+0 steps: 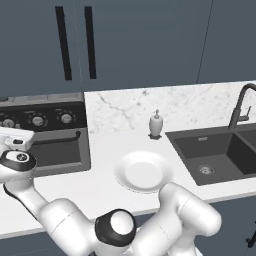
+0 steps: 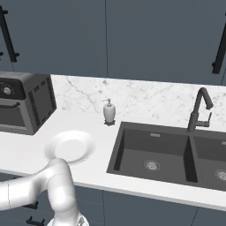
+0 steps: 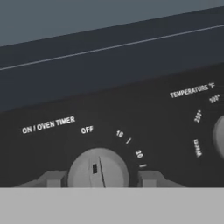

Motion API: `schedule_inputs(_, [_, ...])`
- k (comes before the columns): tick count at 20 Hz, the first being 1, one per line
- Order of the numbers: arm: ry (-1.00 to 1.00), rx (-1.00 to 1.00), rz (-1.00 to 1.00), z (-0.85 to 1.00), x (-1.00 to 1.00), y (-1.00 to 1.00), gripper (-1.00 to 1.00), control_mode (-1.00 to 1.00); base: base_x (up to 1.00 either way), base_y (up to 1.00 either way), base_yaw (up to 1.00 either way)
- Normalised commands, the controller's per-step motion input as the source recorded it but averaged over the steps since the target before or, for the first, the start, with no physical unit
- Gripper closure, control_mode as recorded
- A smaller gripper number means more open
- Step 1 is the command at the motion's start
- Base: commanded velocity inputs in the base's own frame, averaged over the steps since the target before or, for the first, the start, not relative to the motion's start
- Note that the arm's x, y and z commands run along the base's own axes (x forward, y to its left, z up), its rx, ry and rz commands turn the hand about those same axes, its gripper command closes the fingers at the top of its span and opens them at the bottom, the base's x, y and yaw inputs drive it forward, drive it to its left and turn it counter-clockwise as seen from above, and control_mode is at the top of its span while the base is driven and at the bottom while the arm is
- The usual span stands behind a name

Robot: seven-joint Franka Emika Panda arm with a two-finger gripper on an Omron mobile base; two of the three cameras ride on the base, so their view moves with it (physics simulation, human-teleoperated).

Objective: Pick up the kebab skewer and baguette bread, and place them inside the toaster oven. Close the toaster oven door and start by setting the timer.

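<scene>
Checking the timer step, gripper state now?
Gripper: fingers sit either side of the timer knob; whether they actually pinch it cannot be told.

White plate [image 1: 143,171], soap dispenser [image 1: 156,123], dark sink [image 1: 215,150], faucet [image 1: 242,105]

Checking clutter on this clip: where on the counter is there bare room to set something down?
Bare counter lies between the toaster oven and the white plate, along the front edge by the plate, and behind it toward the soap dispenser at the marble wall. The sink takes the right side. It is crowded at the oven front, where the gripper straddles the timer knob.
</scene>
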Motion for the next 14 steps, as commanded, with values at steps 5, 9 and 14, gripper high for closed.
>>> schedule_inputs(5, [-0.10, 0.21, -0.15, 0.45, -0.20, 0.25, 1.00, -1.00, 0.00, 0.00, 0.00])
schedule_inputs(9, [-0.01, 0.22, -0.13, 0.53, -0.23, 0.17, 1.00, -1.00, 0.00, 0.00, 0.00])
schedule_inputs(14, [0.00, 0.29, -0.13, 0.49, -0.33, 0.04, 1.00, -1.00, 0.00, 0.00, 0.00])
